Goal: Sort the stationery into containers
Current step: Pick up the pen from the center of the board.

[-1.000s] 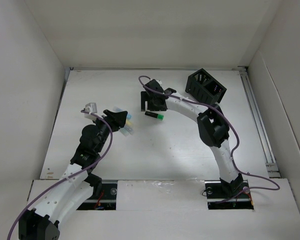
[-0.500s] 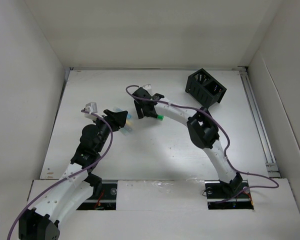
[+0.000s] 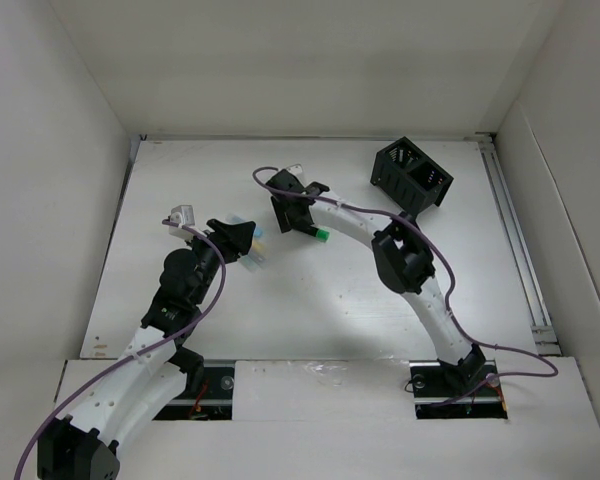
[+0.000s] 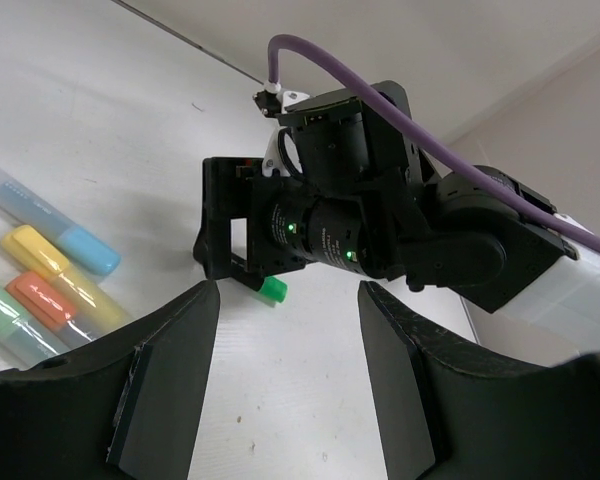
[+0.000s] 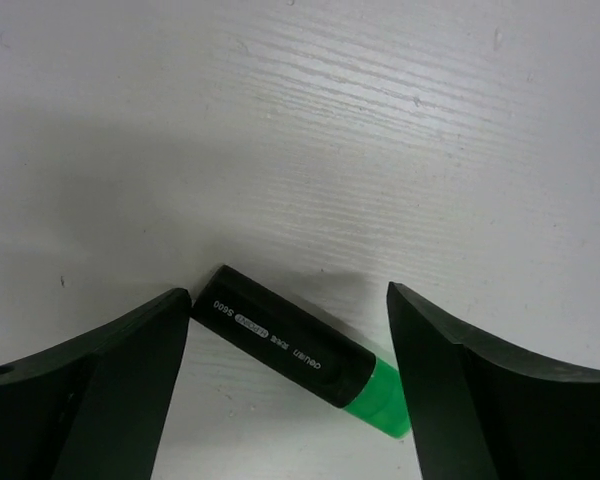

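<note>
A black marker with a green end (image 5: 300, 360) lies flat on the table between the open jaws of my right gripper (image 5: 290, 390); its green end (image 3: 321, 236) shows in the top view and in the left wrist view (image 4: 273, 291). The right gripper (image 3: 292, 220) is low over it, and the marker's black end is at the left finger. Several clear markers, blue (image 4: 50, 220), yellow, orange and green, lie side by side at the left. My left gripper (image 3: 242, 240) (image 4: 288, 380) is open and empty beside that group. The black mesh organizer (image 3: 411, 175) stands at the back right.
White side walls close in the table on left, right and back. The right arm (image 3: 405, 262) arches across the middle of the table. A metal rail (image 3: 515, 240) runs along the right edge.
My right gripper has shifted a little to the left to sit over the green-ended marker. The left arm has not moved.
</note>
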You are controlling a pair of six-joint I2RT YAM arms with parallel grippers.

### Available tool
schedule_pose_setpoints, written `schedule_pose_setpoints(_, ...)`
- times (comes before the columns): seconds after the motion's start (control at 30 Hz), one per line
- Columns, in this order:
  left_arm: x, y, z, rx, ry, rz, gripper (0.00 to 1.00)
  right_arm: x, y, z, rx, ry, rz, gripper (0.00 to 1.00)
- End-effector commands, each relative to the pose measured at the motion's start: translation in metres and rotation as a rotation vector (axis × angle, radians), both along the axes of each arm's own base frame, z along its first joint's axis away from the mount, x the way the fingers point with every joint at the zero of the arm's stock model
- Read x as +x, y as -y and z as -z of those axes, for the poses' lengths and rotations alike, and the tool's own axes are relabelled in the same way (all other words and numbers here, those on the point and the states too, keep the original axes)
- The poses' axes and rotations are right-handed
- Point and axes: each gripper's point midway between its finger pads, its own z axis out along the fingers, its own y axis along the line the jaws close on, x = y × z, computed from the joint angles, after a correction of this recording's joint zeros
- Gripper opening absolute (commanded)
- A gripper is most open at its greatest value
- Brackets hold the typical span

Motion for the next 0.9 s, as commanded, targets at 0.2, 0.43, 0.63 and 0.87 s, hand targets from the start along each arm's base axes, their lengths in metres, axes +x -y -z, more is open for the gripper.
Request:
schedule_pose_setpoints(0.2, 0.0, -0.001, -0.019, -0.023, 0.057, -0.007, 0.54, 0.008, 0.013, 0.006, 0.083, -0.062, 0.016, 0.62)
schedule_pose_setpoints(0.43, 0.0, -0.001, -0.019, -0.023, 0.057, -0.007, 0.54, 0.014, 0.01, 0.006, 0.217, -0.102, 0.052, 0.34)
schedule_pose_setpoints(0.63, 0.001, -0.001, -0.018, -0.014, 0.06, -0.007, 0.54, 0.023, 0.023, 0.007, 0.247, -0.101, 0.104, 0.32)
schedule_pose_setpoints(0.87, 0.001, -0.001, -0.018, -0.014, 0.06, -0.007, 0.54, 0.027, 0.034, 0.004, 0.252, -0.096, 0.122, 0.49)
